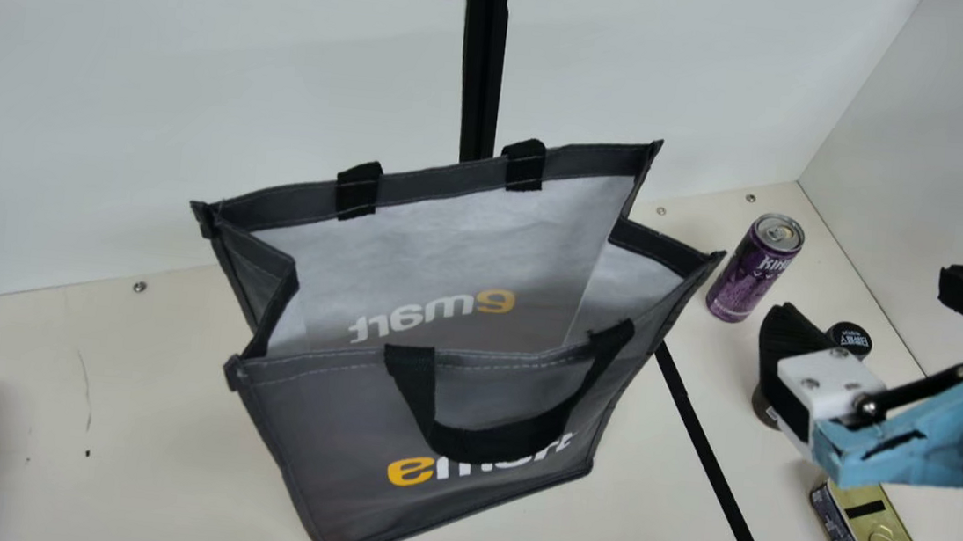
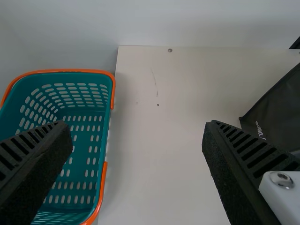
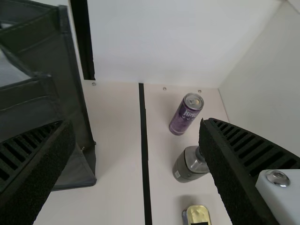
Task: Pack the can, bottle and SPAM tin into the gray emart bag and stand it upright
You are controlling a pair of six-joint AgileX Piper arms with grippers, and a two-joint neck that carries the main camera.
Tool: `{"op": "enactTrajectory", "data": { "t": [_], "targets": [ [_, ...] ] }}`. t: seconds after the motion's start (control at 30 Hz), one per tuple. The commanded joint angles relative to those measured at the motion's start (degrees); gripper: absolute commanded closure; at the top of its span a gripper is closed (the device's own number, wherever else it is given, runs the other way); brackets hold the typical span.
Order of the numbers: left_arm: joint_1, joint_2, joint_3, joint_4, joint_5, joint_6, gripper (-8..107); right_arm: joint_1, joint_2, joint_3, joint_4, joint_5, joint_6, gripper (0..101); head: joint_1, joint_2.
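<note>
Bright diffuse light, soft shadows

From neck and wrists, all three views slant down close over the table (image 1: pixel 155 451), sharing the bag (image 1: pixel 324 432).

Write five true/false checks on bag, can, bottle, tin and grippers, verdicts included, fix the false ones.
1. The gray bag stands upright with its mouth open. True.
2. The purple can is already inside the bag. False: the can stands on the table, to the bag's right in the main view.
3. The bottle stands between the can and the tin. True.
4. The right gripper is shut on the bottle. False: the right gripper is open, with nothing between its fingers.
5. The left gripper is open and holds nothing. True.
</note>
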Motion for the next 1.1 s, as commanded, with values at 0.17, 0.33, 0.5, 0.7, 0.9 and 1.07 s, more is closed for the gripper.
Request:
{"op": "enactTrajectory", "data": {
  "t": [0.17, 0.33, 0.5, 0.7, 0.9, 1.07],
  "targets": [
    [0.0, 0.0, 0.0, 0.0, 0.0, 0.0, 9, -9.7, 2.6, 0.4, 6.2, 0.0, -3.4, 6, -1.3, 0.0],
    [0.0, 0.0, 0.0, 0.0, 0.0, 0.0, 9, -16.1, 4.6, 1.1, 10.9, 0.0, -6.7, 6, -1.3, 0.0],
    [0.0, 0.0, 0.0, 0.0, 0.0, 0.0, 9, -21.0, 6.4, 1.9, 14.8, 0.0, -9.4, 6, -1.3, 0.0],
    [0.0, 0.0, 0.0, 0.0, 0.0, 0.0, 9, -21.9, 6.8, 2.2, 15.3, -0.2, -9.8, 6, -1.3, 0.0],
    [0.0, 0.0, 0.0, 0.0, 0.0, 0.0, 9, -21.9, 6.8, 2.2, 15.3, -0.2, -9.8, 6, -1.3, 0.0],
    [0.0, 0.0, 0.0, 0.0, 0.0, 0.0, 9, -21.9, 6.8, 2.2, 15.3, -0.2, -9.8, 6, -1.3, 0.0]
  ]
}}
